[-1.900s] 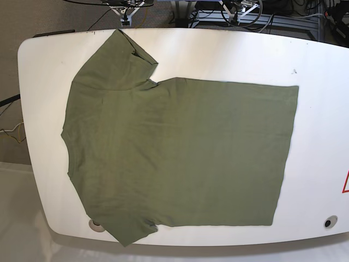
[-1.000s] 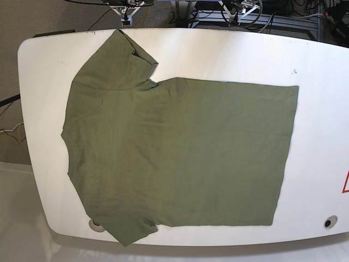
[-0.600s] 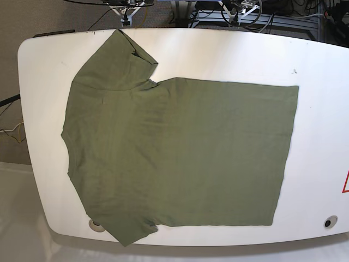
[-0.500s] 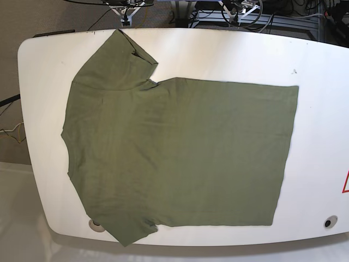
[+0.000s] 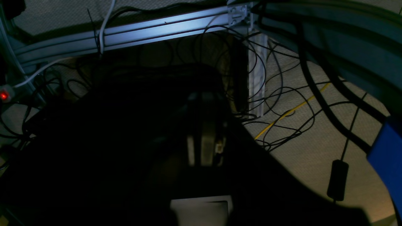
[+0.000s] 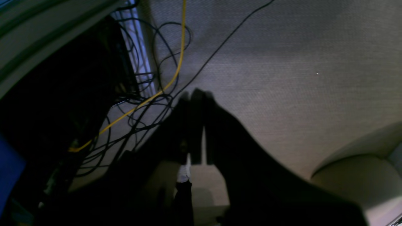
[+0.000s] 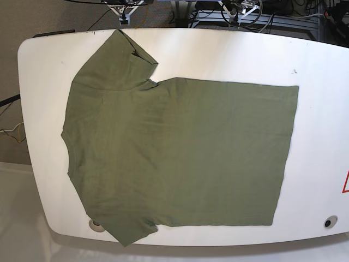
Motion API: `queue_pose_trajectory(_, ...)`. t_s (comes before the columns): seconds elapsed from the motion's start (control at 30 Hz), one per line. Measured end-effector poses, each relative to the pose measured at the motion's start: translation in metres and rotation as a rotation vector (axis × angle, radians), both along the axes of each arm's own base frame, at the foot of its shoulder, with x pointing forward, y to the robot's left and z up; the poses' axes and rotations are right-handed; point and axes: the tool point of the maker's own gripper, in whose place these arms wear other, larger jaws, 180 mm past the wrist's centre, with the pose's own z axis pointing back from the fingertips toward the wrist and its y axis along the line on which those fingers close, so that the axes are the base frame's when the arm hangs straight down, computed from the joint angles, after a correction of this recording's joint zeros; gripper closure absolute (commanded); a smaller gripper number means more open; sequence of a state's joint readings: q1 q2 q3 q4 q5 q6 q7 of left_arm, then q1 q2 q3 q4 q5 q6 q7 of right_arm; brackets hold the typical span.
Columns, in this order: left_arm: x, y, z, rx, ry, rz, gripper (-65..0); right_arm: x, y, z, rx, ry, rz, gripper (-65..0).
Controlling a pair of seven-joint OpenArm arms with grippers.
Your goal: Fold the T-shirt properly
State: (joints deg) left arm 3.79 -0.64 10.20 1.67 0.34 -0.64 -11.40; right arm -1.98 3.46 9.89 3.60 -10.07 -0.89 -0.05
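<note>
Two wrist views face the floor and cables, away from the cloth: left hand (image 5: 204, 147) is dark, pinched closed, empty; right hand (image 6: 196, 125) likewise. Base view: plain olive-green cotton T-shirt (image 7: 180, 153) lies flat on the white bench (image 7: 322, 109). Probably light and limp; pinch hem corners or shoulders.

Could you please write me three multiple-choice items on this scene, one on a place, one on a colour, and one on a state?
1. Where does the T-shirt lie?
A. on the white table
B. on the floor
C. over a chair

2. What colour is the T-shirt?
A. red
B. olive green
C. white

3. In what state is the T-shirt?
A. folded in half
B. rolled up
C. spread flat, unfolded

Answers:
1. A, the cloth rests on the tabletop in the base view.
2. B, the fabric is plain olive green.
3. C, both sleeves and the hem lie open.
</note>
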Motion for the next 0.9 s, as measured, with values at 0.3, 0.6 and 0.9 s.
queue_pose_trajectory(0.3,-0.0027,0.0001,-0.0001,0.001,0.007,0.0,-0.1,0.0002,0.0033,-0.0002,0.008,0.0,0.002,0.0)
queue_pose_trajectory(0.6,-0.004,0.0002,-0.0002,0.002,0.014,-0.004,0.0,-0.0023,0.0003,0.0001,0.003,0.003,0.003,-0.1)
queue_pose_trajectory(0.9,-0.0022,-0.0003,0.0001,-0.001,0.001,0.0,0.0,-0.002,0.0023,-0.0001,0.006,0.001,0.003,0.0)
